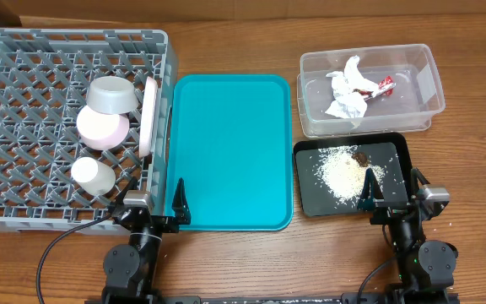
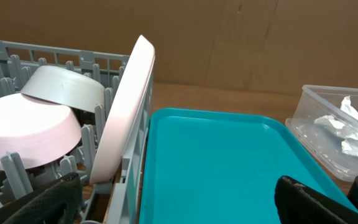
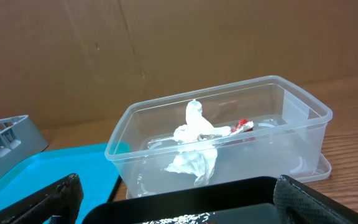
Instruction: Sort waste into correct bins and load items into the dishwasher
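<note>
Both arms sit folded low at the near edge of the desk [image 1: 226,34], pointing toward the far side.

The left fingers [image 1: 178,196] are spread wide and hold nothing. One tip is over the near left corner of the teal tray [image 1: 230,152]; the other is by the near right corner of the rack [image 1: 24,76]. In the left wrist view the two dark tips sit at the bottom corners with open space between them.

The right fingers [image 1: 367,192] are also spread wide and empty, and they straddle the right edge of the black tray [image 1: 395,156].

In the rack, a grey bowl [image 1: 112,95] lies tipped beside a pink bowl [image 1: 102,127]. A white cup [image 1: 93,175] lies nearer the arms. A white plate [image 1: 150,118] stands on edge against the rack's right wall, just beside the teal tray.

The black tray holds a patch of rice [image 1: 340,173] with brown bits [image 1: 360,157] at its far side.

Beyond it stands the clear tub [image 1: 315,93]. Inside are a crumpled napkin [image 1: 346,97] and, touching it on the right, a red wrapper [image 1: 384,87].
</note>
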